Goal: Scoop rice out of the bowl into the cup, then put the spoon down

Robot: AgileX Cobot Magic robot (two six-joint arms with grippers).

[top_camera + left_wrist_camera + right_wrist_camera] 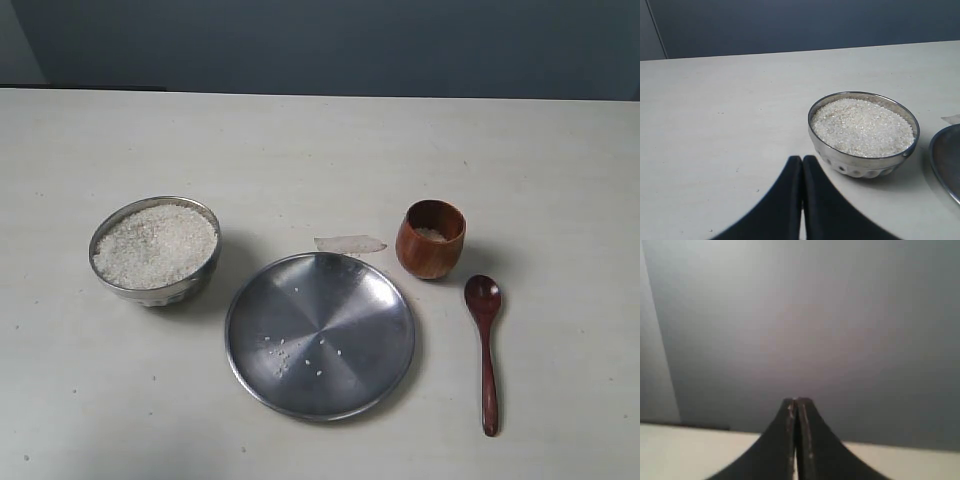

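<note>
A steel bowl (155, 251) heaped with white rice (155, 244) stands at the left of the table. The brown wooden cup (431, 238) stands at the right, with a little rice showing inside. Just right of the cup and nearer the front, the dark wooden spoon (485, 345) lies flat, head toward the cup. Neither gripper shows in the exterior view. In the left wrist view my left gripper (802, 159) is shut and empty, a short way from the bowl (863, 159) and its rice (862, 127). My right gripper (797, 401) is shut, empty, facing a grey wall.
A wide flat steel plate (320, 334) with a few stray grains sits in the middle front; its edge (946, 160) shows in the left wrist view. A small clear scrap (349, 243) lies just behind the plate. A dark wall runs behind the table's far edge.
</note>
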